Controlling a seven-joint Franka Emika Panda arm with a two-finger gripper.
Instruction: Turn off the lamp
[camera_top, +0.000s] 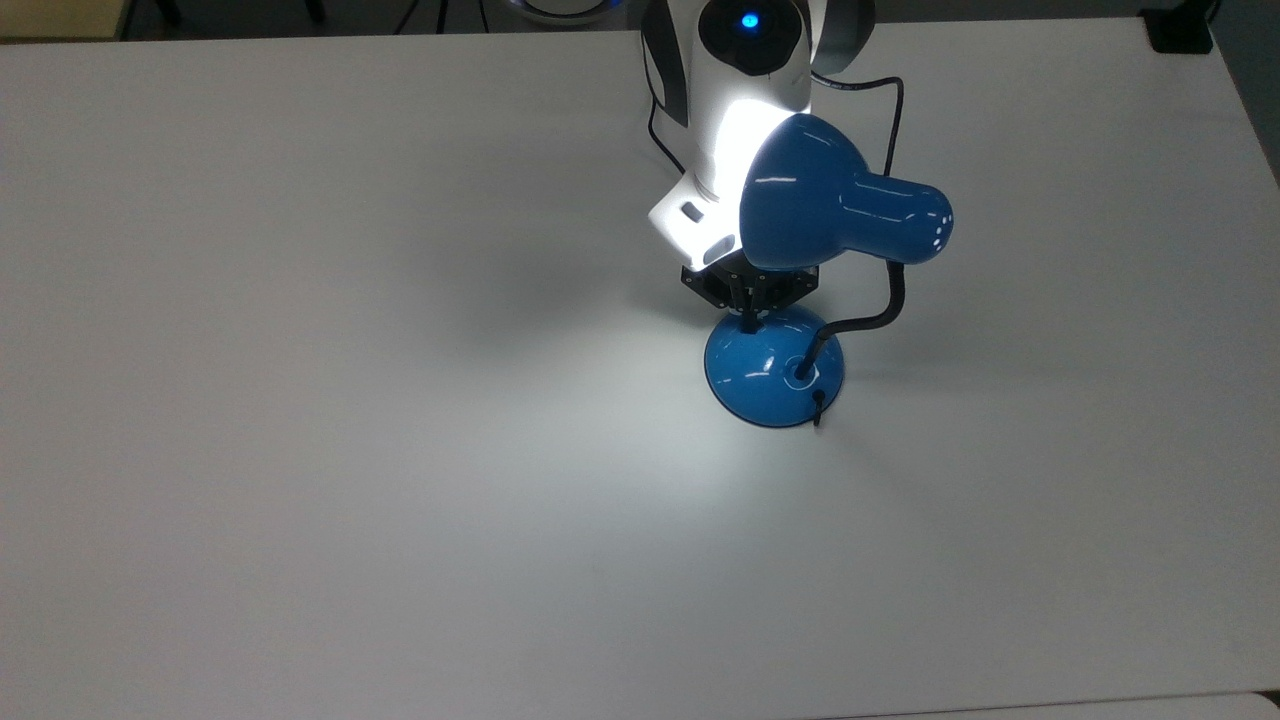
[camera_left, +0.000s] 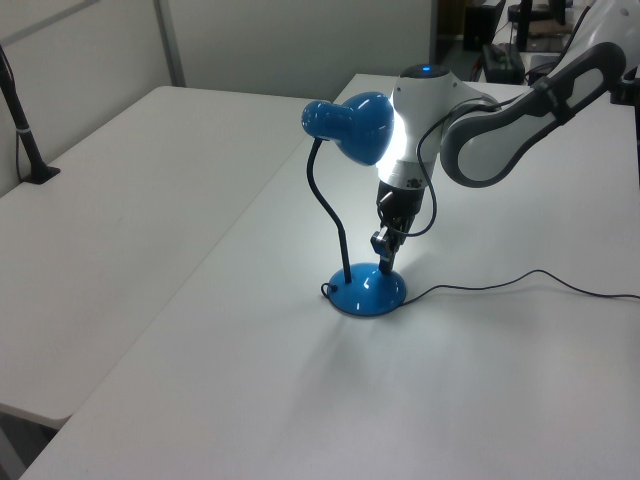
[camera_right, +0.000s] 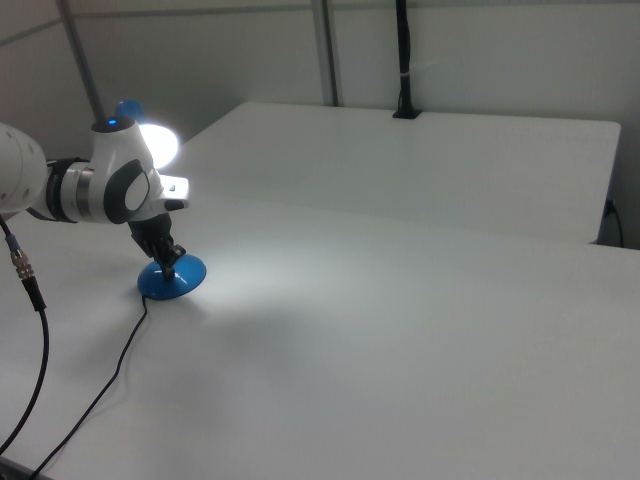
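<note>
The lamp stands on the white table and is lit, casting a bright patch on the tabletop. Its blue bell shade hangs over my wrist, held by a black gooseneck. Its round blue base sits below. My gripper points down with its tips pressed together on the upper edge of the base, where the switch lies hidden under them.
The lamp's black cord trails across the table. The table's edge runs along the top view's top. A black post stands clamped at the left view's far left, another post at the right view's back.
</note>
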